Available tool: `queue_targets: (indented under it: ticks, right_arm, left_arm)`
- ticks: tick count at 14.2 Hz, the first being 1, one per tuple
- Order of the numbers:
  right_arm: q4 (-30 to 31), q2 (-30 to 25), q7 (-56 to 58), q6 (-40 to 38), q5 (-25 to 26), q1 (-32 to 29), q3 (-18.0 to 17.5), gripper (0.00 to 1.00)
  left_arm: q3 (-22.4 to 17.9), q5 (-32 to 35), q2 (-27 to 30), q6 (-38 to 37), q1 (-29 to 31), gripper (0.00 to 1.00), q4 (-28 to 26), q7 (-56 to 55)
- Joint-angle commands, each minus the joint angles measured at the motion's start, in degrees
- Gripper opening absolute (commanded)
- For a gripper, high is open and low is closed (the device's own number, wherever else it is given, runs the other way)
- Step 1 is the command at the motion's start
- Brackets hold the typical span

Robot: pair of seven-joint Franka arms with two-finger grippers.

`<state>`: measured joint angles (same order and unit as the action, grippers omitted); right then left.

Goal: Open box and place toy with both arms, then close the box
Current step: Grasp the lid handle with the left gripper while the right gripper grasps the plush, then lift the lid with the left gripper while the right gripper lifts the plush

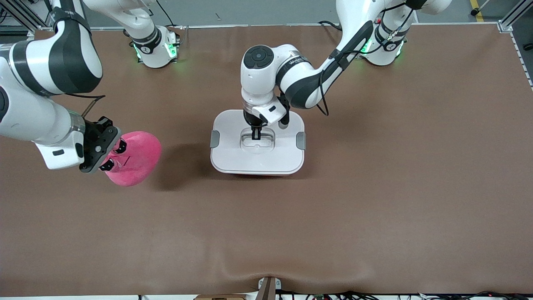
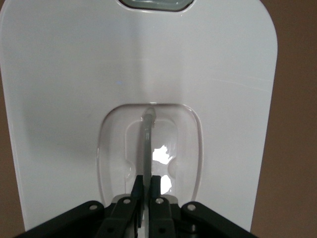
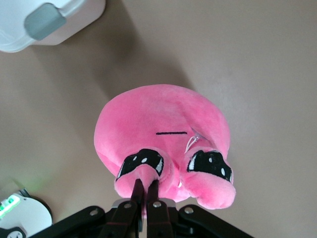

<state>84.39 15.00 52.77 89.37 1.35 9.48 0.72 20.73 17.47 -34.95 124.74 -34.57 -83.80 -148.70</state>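
The left gripper [image 1: 257,134] reaches straight down into the hollow at the middle of the box lid [image 1: 233,129], its fingers [image 2: 154,184] pressed together on the thin clear handle [image 2: 147,144] that stands up in that hollow. Around it the white lid lies flat and closed, a grey clip [image 1: 214,138] at each short end. The box [image 1: 257,168] sits mid-table with bare brown table [image 1: 374,187] on every side. Nothing of its inside shows.

The right gripper [image 1: 113,155] hangs over the table toward the right arm's end, well apart from the box. Its fingers [image 3: 152,194] are pinched shut on a small nub by the eye of the pink toy [image 1: 135,160]. The toy is a round, bright pink plush with dark glossy eyes and a thin stitched line. It hangs from the gripper, its shadow on the table between it and the box.
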Motion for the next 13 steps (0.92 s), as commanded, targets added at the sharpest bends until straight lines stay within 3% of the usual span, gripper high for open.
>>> queue_targets:
  ticks: [1, 7, 10, 13]
  right_arm:
    - [-1.7, -1.3, 3.2, -0.8, 0.5, 2.5, 0.0, 0.0]
    - [-1.8, -1.9, 12.7, -0.4, 0.7, 6.2, 0.1, 0.0]
    - [-1.9, -2.7, 16.7, 0.5, 0.7, 7.7, 0.1, 0.0]
    - [-3.6, -2.6, 20.5, 1.1, 0.8, 9.8, 0.1, 0.0]
  left_arm:
    - [-0.4, 1.7, 1.0, -0.4, -0.4, 0.0, 0.6, -0.7]
    - [-0.4, 1.6, 5.3, -4.7, 0.8, 0.0, 0.6, 4.2]
    - [0.4, 0.5, 8.6, -8.5, 5.1, 0.0, 0.5, 12.3]
    - [0.3, -5.2, 11.5, -10.0, 10.0, 0.0, 0.6, 21.9]
